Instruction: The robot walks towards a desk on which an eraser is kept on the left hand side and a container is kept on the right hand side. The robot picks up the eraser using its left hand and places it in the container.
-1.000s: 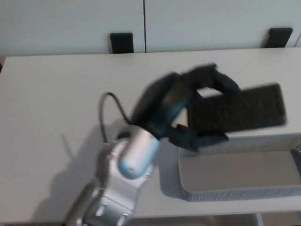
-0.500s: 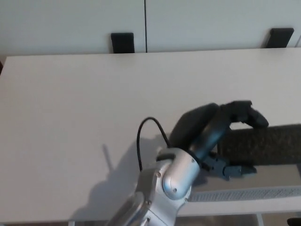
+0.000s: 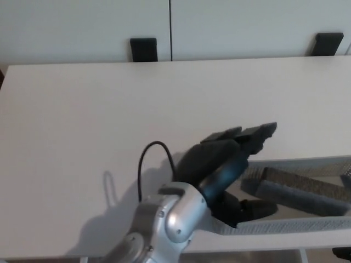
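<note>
Released since half a second ago: our left hand (image 3: 230,164) has let the eraser (image 3: 299,189) go, and it now lies tilted inside the container (image 3: 285,226) at the right of the tabletop (image 3: 82,120). We see no writing or labels anywhere. Our hand hangs spread at the container's left end, two fingers (image 3: 258,133) stretched above, thumb low, holding nothing. That dark eraser rests just right of the thumb; contact we cannot judge.
</note>
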### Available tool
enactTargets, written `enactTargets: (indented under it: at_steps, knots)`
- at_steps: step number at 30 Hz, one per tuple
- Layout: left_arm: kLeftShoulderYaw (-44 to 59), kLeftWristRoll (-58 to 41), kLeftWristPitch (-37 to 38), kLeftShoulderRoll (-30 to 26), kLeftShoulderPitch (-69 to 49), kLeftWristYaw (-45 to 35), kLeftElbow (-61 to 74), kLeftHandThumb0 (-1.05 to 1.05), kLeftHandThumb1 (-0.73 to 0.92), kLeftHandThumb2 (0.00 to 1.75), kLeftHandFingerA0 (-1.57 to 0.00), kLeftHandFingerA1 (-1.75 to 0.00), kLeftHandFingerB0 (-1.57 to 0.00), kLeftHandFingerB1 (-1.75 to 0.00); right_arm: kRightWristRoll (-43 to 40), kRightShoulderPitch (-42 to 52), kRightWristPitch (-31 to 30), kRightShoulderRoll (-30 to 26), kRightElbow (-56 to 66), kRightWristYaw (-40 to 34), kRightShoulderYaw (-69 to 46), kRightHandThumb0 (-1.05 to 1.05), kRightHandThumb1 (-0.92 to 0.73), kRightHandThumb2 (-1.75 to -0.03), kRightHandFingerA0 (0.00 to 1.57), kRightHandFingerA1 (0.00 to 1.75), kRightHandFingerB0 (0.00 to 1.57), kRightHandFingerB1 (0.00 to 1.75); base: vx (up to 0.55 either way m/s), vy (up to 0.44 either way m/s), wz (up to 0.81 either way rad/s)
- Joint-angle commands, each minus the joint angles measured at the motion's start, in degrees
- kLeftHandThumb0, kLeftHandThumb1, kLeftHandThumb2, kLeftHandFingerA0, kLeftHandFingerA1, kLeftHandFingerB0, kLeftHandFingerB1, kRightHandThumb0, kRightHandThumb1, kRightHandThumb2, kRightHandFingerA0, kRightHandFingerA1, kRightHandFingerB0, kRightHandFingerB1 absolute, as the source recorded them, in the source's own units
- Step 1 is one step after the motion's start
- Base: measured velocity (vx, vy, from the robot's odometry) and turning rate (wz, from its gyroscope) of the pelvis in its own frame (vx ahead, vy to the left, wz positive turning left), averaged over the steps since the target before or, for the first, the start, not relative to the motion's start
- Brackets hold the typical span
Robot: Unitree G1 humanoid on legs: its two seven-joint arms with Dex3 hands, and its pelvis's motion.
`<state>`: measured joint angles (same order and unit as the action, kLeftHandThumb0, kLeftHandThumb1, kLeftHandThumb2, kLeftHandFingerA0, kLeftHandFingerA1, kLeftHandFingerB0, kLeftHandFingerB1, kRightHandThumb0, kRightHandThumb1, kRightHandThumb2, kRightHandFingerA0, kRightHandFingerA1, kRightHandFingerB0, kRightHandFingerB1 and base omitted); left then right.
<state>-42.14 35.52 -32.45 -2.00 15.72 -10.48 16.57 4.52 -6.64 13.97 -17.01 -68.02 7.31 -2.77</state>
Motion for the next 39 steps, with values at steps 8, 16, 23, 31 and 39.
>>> enactTargets:
  at_steps: [8, 16, 23, 31, 39]
  knots:
    - [16.5, -10.6, 3.1, -11.0, -1.3, -13.6, 30.9, -0.78, 0.46, 0.92, -0.01, -0.17, -0.1, -0.3, 0.6, 0.9, -0.5, -1.8, -0.2, -0.8, 0.1, -0.54, -0.47, -0.54, 0.48, 0.55, 0.49, 0.45, 0.0, 0.0, 0.0]
    - [53.8, -39.0, 4.1, -13.8, -8.8, -24.8, 41.2, -0.6, 0.36, 0.69, -0.08, -0.42, -0.16, -0.38, 0.9, 3.1, 0.4, -3.0, -0.6, -0.1, 0.1, -0.52, -0.48, -0.54, 0.47, 0.55, 0.48, 0.45, 0.0, 0.0, 0.0]
    - [90.2, -59.9, 3.6, -26.0, -17.5, -43.0, 24.4, -0.54, 0.32, 0.67, -0.17, -0.46, -0.28, -0.39, 0.0, 6.3, 0.6, -2.5, -1.3, -0.1, -0.6, -0.53, -0.37, -0.76, 0.48, 0.63, 0.42, 0.54, 0.0, 0.0, 0.0]
    - [106.0, -69.1, 5.9, -28.8, -32.5, -56.2, 19.0, -0.61, 0.32, 0.67, -0.19, -0.52, -0.25, -0.45, -0.3, 11.7, 3.1, -1.9, -0.5, 0.5, -0.7, -0.5, -0.48, -0.54, 0.5, 0.57, 0.47, 0.46, 0.0, 0.0, 0.0]
    - [112.6, -73.5, 7.8, -29.4, -42.6, -65.6, 13.6, -0.57, 0.3, 0.65, -0.18, -0.49, -0.26, -0.44, -0.3, 15.0, 3.3, -2.1, -1.3, 1.8, -0.5, -0.55, -0.49, -0.55, 0.49, 0.66, 0.45, 0.5, 0.0, 0.0, 0.0]
